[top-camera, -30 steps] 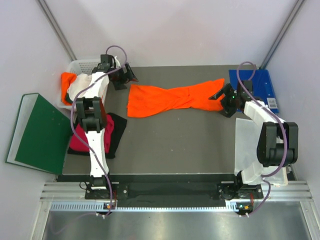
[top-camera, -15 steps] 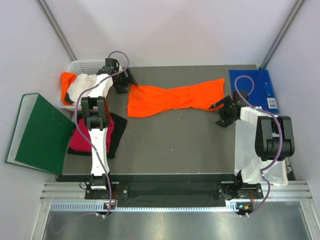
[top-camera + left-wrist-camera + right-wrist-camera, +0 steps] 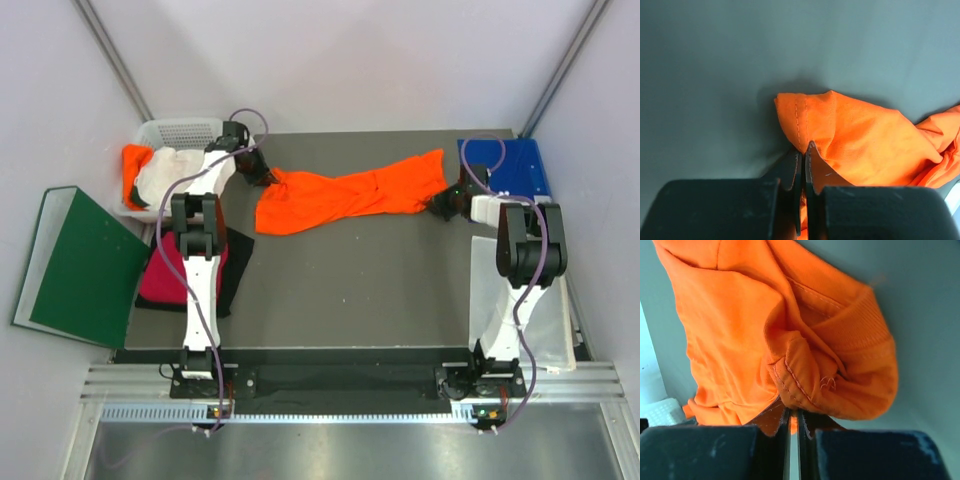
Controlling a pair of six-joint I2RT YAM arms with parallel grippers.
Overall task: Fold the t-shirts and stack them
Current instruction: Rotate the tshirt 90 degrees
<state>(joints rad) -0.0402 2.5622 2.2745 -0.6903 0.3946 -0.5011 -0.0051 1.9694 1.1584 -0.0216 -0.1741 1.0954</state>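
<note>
left gripper [image 3: 804, 150] is pinching the hemmed corner of the orange t-shirt [image 3: 340, 195] at its left end | right gripper [image 3: 792, 412] is clamping the bunched right end | shirt is lying twisted across the far table [image 3: 350, 290], likely being gripped at both ends for stretching flat

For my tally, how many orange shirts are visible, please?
2: bright orange cloth shirt stretched across the grey table; second orange cloth shirt at the white plastic basket. Others may be hidden.
</note>
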